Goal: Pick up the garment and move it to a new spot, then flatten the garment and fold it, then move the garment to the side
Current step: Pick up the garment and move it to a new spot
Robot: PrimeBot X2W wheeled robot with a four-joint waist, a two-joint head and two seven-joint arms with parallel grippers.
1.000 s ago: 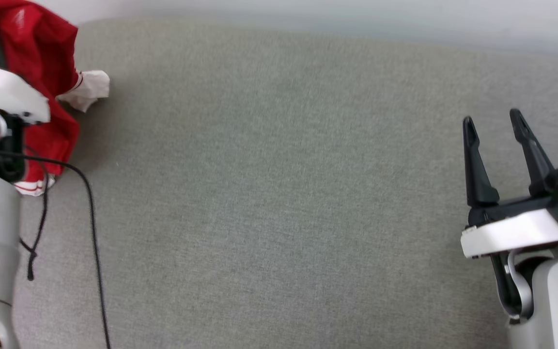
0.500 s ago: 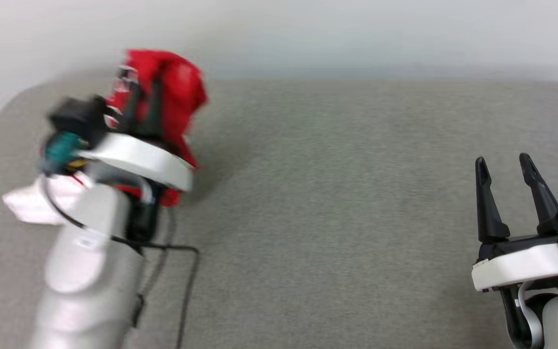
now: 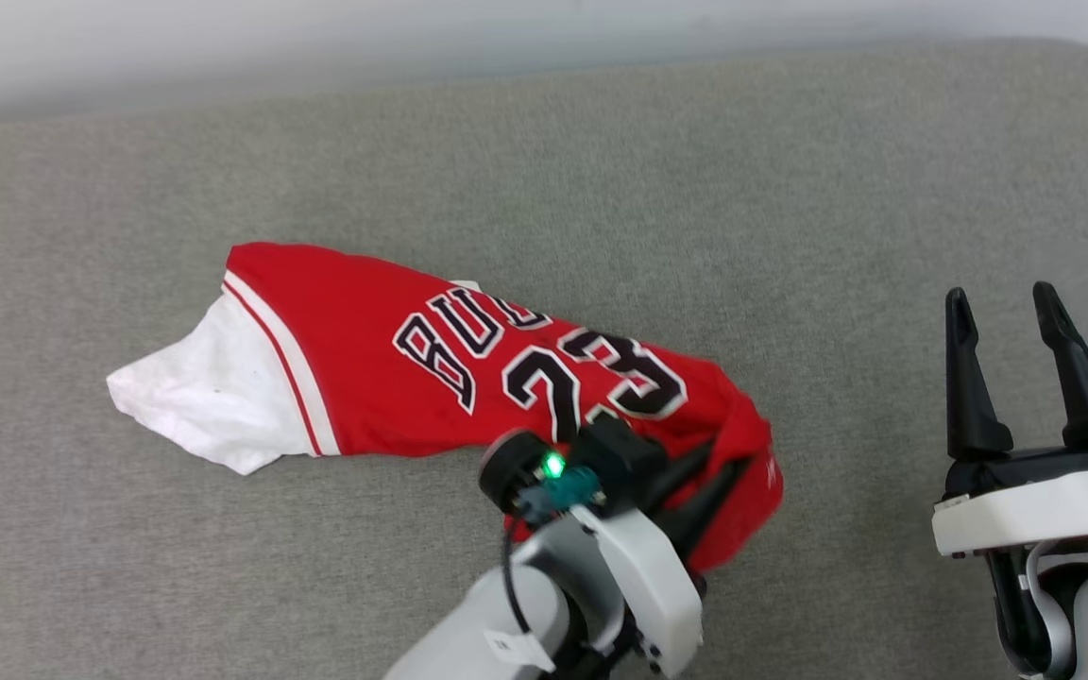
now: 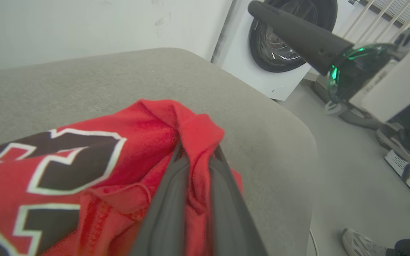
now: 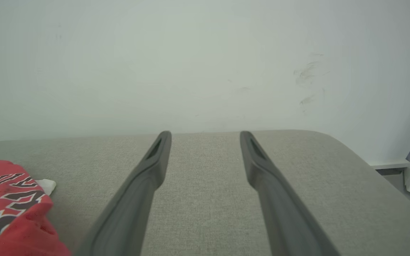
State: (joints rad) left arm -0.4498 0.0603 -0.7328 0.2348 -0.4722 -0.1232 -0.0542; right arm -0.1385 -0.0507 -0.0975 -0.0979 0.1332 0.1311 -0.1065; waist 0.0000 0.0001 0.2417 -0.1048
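Bunched and hanging from my left gripper (image 3: 728,460) a moment ago, the garment (image 3: 393,378) now lies stretched across the tabletop (image 3: 790,189), red, white-sleeved, lettering up, rumpled. That gripper stays clamped on its right end; my right gripper (image 3: 999,295) waits, fingers spread wide, holding nothing. I judge the relocation done: next, let go and flatten.

A pale, scuffed wall (image 5: 205,53) backs the grey fabric worktop (image 3: 601,189); a white washing machine (image 4: 247,74) stands on the grey floor (image 4: 351,170).
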